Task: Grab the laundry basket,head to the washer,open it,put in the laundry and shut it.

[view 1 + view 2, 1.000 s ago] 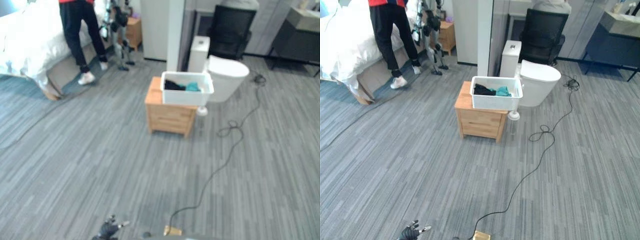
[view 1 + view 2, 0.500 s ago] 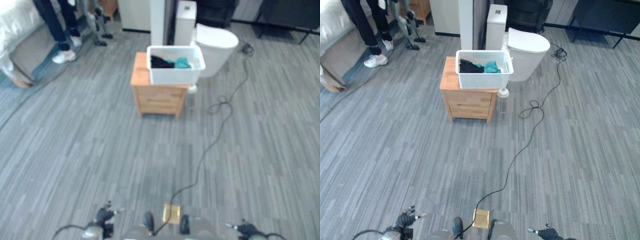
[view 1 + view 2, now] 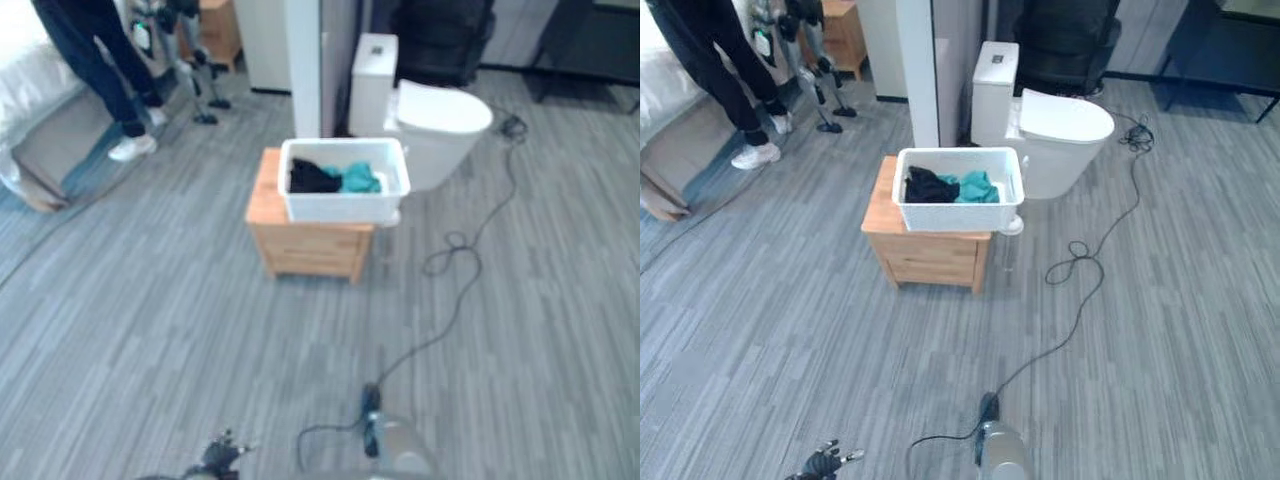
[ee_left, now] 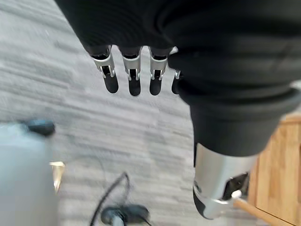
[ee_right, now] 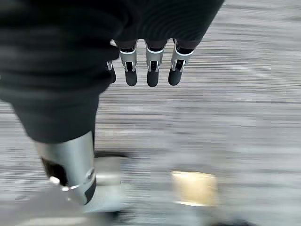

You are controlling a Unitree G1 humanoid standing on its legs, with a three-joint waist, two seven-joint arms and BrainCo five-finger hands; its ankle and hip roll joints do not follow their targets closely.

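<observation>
A white laundry basket [image 3: 958,188] stands on a low wooden nightstand [image 3: 925,255] in the middle of the grey floor, some way ahead of me. Black and teal clothes [image 3: 952,185] lie inside it. My left hand [image 4: 134,77] hangs low at my side, fingers straight and holding nothing; its fingertips peek in at the lower edge of the eye views [image 3: 825,462]. Part of the nightstand [image 4: 277,174] appears past it. My right hand [image 5: 148,70] also hangs over the floor with straight, empty fingers. Both hands are far from the basket.
A white toilet [image 3: 1060,125] stands just right of and behind the nightstand, beside a white pillar [image 3: 915,70]. A person's legs [image 3: 720,70] are at the far left by a bed [image 3: 670,150]. A black chair [image 3: 1070,40] and a second nightstand [image 3: 845,30] stand at the back.
The whole picture has shifted as the camera moved; the basket and nightstand now look somewhat nearer. Both hands stay low and empty.
</observation>
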